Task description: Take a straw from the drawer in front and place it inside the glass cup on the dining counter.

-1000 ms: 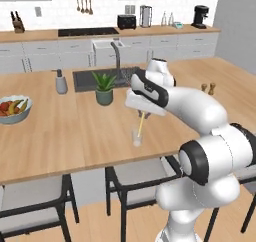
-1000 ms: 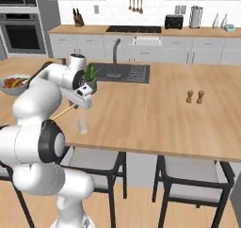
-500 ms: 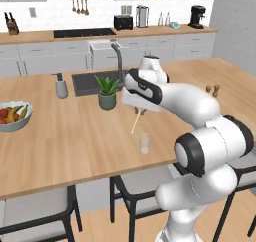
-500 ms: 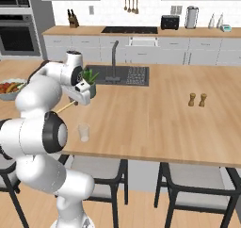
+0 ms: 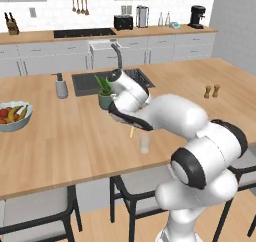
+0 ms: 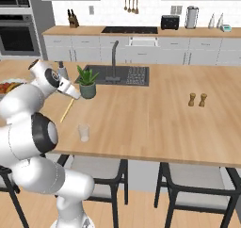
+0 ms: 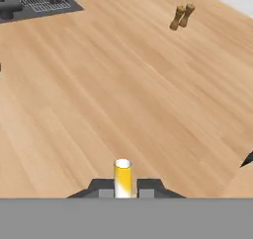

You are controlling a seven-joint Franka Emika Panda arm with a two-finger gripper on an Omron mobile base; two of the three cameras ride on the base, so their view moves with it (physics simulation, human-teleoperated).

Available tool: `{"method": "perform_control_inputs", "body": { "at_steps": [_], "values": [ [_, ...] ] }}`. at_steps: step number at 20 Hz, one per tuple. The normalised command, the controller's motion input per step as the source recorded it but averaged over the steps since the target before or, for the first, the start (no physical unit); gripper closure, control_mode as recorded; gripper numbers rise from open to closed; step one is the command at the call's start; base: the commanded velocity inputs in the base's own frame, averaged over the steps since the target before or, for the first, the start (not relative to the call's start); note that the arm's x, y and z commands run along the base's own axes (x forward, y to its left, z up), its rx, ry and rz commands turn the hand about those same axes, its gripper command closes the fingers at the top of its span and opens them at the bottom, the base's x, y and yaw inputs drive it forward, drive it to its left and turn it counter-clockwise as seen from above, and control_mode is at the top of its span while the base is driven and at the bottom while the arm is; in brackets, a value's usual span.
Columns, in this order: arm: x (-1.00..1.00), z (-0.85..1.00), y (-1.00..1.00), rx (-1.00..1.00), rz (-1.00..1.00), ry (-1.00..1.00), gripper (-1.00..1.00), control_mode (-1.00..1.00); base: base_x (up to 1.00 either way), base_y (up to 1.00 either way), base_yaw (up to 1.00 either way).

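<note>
My gripper [image 6: 74, 94] is shut on the pale-yellow straw [image 6: 66, 111], which slants down and to the left from the fingers. In the hand view the straw [image 7: 122, 176] stands end-on between the two dark tips of the gripper [image 7: 122, 191]. The clear glass cup [image 6: 84, 132] stands upright on the light-wood dining counter [image 6: 155, 114] near its front edge. The straw's lower end hangs above the counter, just left of the glass cup [image 5: 145, 143] and outside it. From the left base, the white arm hides most of the straw [image 5: 131, 132]. The drawer is in view in the back counter.
A potted plant [image 6: 87, 83] stands close behind the hand, by the dark sink [image 6: 120, 75] and its tap. Left of them are a grey soap dispenser [image 5: 61, 87] and a fruit bowl [image 5: 12, 117]. Two wooden shakers [image 6: 197, 100] stand to the right. Stools [image 6: 193, 199] sit under the front edge.
The base views shifted a little at first. The hand has turned, so the straw now points more steeply down, and its low end has dropped closer to the glass cup.
</note>
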Motion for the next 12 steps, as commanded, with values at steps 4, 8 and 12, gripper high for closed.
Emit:
{"method": "perform_control_inputs", "body": {
  "at_steps": [4, 8, 12],
  "values": [
    [0.44, -0.13, 0.11, -0.56, -0.18, -0.39, 1.0, -1.0, 0.0, 0.0, 0.0],
    [0.39, -0.07, 0.23, -0.38, -0.19, -0.24, 1.0, -1.0, 0.0, 0.0, 0.0],
    [0.07, -0.02, 0.22, -0.27, -0.15, -0.22, 1.0, -1.0, 0.0, 0.0, 0.0]
  ]
}}
